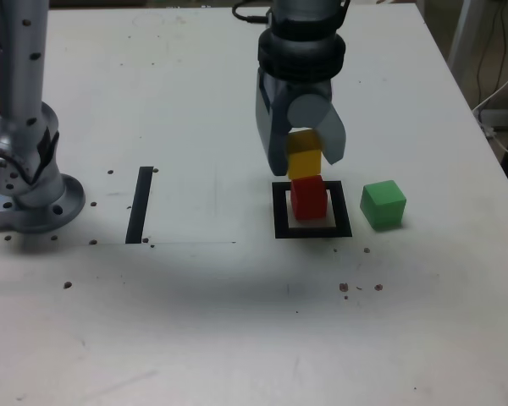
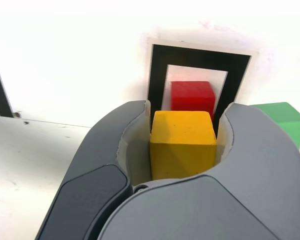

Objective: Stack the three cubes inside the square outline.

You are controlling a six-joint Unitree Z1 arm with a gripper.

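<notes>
The gripper is seen clamped on the yellow cube, held by opposite flat faces directly above the red cube, which sits inside the square outline. The green cube rests just outside the outline, at the exterior view's right. The cubes are judged light, rigid and matte; side faces are recommended as hold points.

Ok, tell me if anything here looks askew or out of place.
Nothing is spilled or damaged. The red cube sits near the middle of the square outline. The gripper holds the yellow cube just above it; the green cube waits outside.
</notes>
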